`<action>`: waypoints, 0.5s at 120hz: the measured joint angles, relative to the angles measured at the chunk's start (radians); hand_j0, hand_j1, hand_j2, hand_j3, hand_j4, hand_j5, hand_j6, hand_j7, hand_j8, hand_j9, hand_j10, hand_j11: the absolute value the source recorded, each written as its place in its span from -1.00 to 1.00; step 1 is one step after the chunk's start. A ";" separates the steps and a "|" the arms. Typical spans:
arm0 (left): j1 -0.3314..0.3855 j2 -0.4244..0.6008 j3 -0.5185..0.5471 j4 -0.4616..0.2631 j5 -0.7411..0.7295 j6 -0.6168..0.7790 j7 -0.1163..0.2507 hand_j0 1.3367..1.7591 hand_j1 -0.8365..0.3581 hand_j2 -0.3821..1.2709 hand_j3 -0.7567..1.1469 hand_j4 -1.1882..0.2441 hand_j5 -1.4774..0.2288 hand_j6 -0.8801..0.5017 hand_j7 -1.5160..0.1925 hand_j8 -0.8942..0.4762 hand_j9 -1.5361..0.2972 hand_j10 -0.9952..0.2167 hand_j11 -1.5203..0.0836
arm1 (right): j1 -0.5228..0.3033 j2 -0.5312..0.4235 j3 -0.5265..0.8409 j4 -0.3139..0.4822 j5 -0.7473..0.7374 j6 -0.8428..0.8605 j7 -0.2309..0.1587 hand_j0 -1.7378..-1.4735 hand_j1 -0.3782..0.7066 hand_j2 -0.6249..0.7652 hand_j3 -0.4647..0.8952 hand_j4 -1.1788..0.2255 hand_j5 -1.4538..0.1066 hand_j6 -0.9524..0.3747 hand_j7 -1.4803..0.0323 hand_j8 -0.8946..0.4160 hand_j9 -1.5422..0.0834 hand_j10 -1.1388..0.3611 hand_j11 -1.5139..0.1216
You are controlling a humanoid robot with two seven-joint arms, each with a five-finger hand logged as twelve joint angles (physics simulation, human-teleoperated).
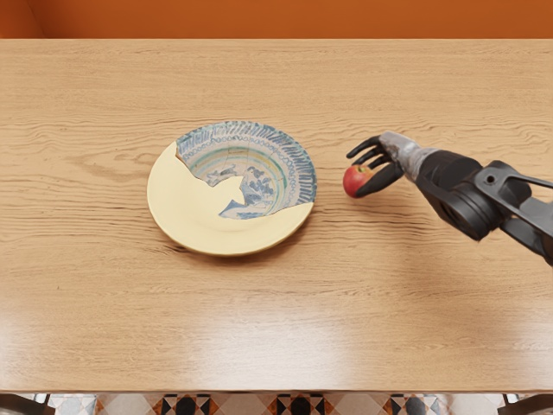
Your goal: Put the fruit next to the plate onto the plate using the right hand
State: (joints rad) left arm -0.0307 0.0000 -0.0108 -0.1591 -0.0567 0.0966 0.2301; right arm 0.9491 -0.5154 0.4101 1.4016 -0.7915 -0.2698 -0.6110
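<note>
Red fruit (353, 180) is held above the surface (276, 328) beside the plate (177, 212); right hand (386, 161) around it, fingers (365, 147) spread, cupping loosely.

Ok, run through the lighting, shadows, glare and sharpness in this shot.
Head view: soft, even light; a pale sheen lies on the table towards its front edge; the plate throws a thin soft shadow along its lower right rim; only faint shading shows under the right hand and the fruit; everything is sharp, with no blur or evident distortion.
</note>
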 joint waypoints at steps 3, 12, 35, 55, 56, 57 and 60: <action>0.000 0.000 0.000 0.000 0.000 0.000 0.000 0.52 0.97 -0.54 -0.20 0.65 0.72 0.26 0.77 0.30 0.67 0.63 0.89 | 0.000 0.000 0.004 0.001 0.000 0.003 0.000 -0.40 0.08 -0.08 -0.32 -0.03 0.02 -0.30 0.10 -0.31 0.10 -0.15 0.05; 0.000 0.000 0.000 0.000 0.000 0.000 0.000 0.52 0.97 -0.54 -0.20 0.65 0.72 0.26 0.77 0.30 0.67 0.63 0.89 | 0.001 0.000 0.012 0.004 0.001 0.009 0.000 -0.40 0.08 -0.08 -0.32 -0.03 0.03 -0.30 0.10 -0.31 0.10 -0.15 0.06; 0.000 0.000 0.000 0.000 0.000 0.000 0.000 0.52 0.97 -0.54 -0.20 0.65 0.72 0.26 0.77 0.30 0.67 0.63 0.89 | 0.007 0.005 0.027 0.015 0.001 0.023 0.000 -0.39 0.08 -0.08 -0.32 -0.03 0.03 -0.31 0.10 -0.31 0.10 -0.15 0.06; 0.000 0.000 0.000 0.000 0.000 0.000 0.000 0.52 0.97 -0.54 -0.20 0.65 0.72 0.26 0.77 0.30 0.67 0.63 0.89 | 0.014 0.013 0.035 0.027 0.021 0.030 0.000 -0.39 0.08 -0.09 -0.32 -0.03 0.03 -0.31 0.10 -0.31 0.10 -0.15 0.06; 0.000 0.000 0.000 0.000 0.000 0.000 0.000 0.52 0.97 -0.54 -0.20 0.65 0.72 0.26 0.77 0.30 0.67 0.63 0.89 | 0.015 0.014 0.035 0.027 0.022 0.030 0.000 -0.39 0.08 -0.09 -0.32 -0.03 0.03 -0.31 0.10 -0.31 0.10 -0.15 0.06; 0.000 0.000 0.000 0.000 0.000 0.000 0.000 0.52 0.97 -0.54 -0.20 0.65 0.72 0.26 0.77 0.30 0.67 0.63 0.89 | 0.015 0.015 0.035 0.028 0.022 0.030 0.000 -0.39 0.08 -0.09 -0.32 -0.03 0.03 -0.31 0.10 -0.31 0.10 -0.15 0.06; 0.000 0.000 0.000 0.000 0.000 0.000 0.000 0.52 0.97 -0.54 -0.20 0.65 0.72 0.26 0.77 0.30 0.67 0.63 0.89 | 0.016 0.018 0.036 0.029 0.024 0.030 0.000 -0.39 0.08 -0.09 -0.32 -0.03 0.03 -0.30 0.10 -0.31 0.10 -0.15 0.06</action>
State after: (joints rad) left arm -0.0307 0.0000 -0.0108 -0.1593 -0.0567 0.0966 0.2301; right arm 0.9650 -0.4969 0.4462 1.4309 -0.7679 -0.2396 -0.6111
